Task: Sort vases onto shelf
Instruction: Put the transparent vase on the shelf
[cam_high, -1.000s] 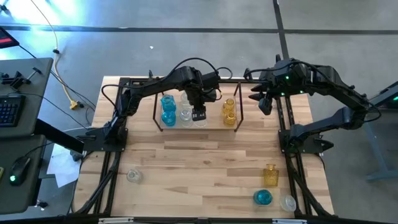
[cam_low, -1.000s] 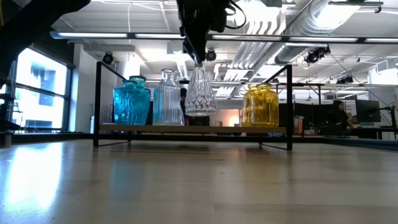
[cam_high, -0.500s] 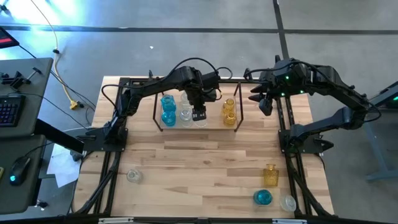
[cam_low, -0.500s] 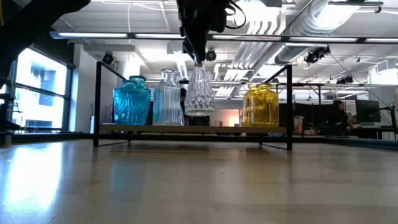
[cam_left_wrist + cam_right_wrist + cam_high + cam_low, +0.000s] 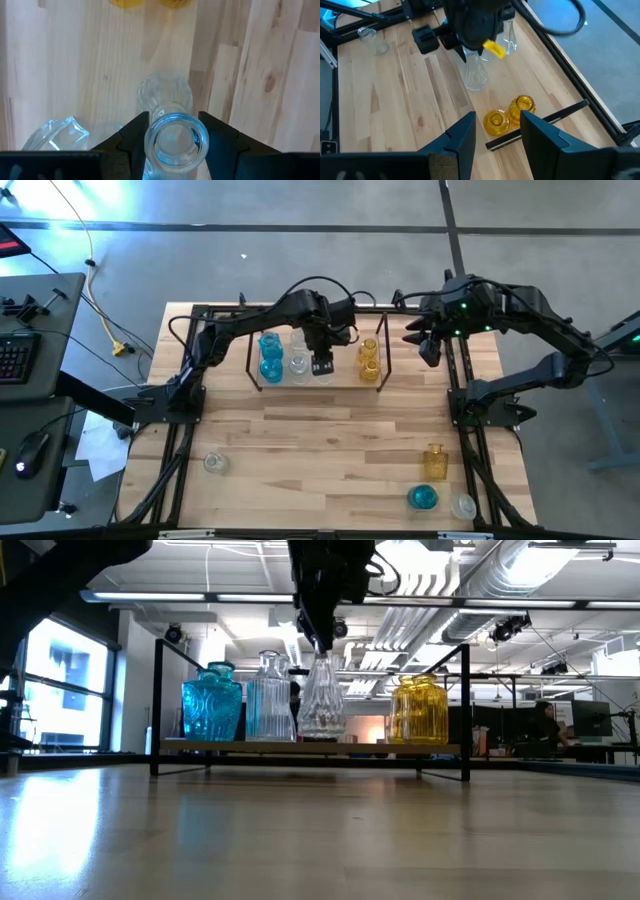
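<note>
The shelf (image 5: pixel 262 385), a low black-rod rack with a wood floor, stands at the table's far middle. On it stand two blue vases (image 5: pixel 211 702), clear ones (image 5: pixel 268 698) and two yellow vases (image 5: pixel 418 710). My left gripper (image 5: pixel 318 638) is shut on a clear cut-glass vase (image 5: pixel 321 700), between the clear and the yellow ones. My right gripper (image 5: pixel 497 135) hangs open in the air past the shelf's right end (image 5: pixel 425 345), with nothing between its fingers. My left gripper pinches the clear vase's narrow neck just under the rim (image 5: pixel 149 139) between its two fingers. The fingers come from above, pointing down. The vase stands upright below them, its base (image 5: pixel 321 736) down at the level of the shelf's floor.
Loose vases stand on the table's near part: a clear one (image 5: pixel 214 463) at the left, and an amber one (image 5: pixel 435 462), a blue one (image 5: pixel 423 497) and a clear one (image 5: pixel 462 506) at the right. A black frame (image 5: pixel 185 380) edges the table.
My left gripper has sunk a little with the clear vase, which stays upright. The vase's base hung just above the shelf's floor and is now down at floor level.
</note>
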